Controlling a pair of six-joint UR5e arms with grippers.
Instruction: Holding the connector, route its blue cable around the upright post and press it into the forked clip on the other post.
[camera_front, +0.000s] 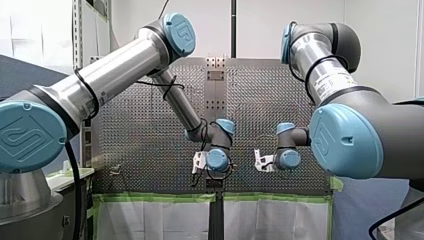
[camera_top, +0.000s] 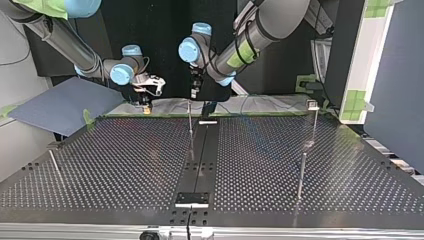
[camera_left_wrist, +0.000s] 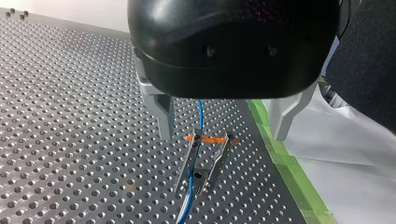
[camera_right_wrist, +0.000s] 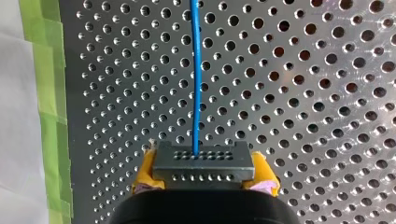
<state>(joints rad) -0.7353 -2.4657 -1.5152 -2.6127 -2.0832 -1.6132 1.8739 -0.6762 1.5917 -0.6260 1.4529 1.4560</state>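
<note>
In the right wrist view my right gripper is shut on the grey connector, its yellow pads pressed on both sides. The blue cable runs straight ahead from the connector over the perforated plate. In the left wrist view my left gripper hangs open above the forked metal clip with orange tips. There the blue cable runs along one prong of the fork. Whether it sits fully inside is unclear. Nothing is between the grey fingers.
A thin upright post stands under my left gripper, with my right gripper beside it. Other posts rise at the top view's right, a short one at its left. Green tape edges the plate.
</note>
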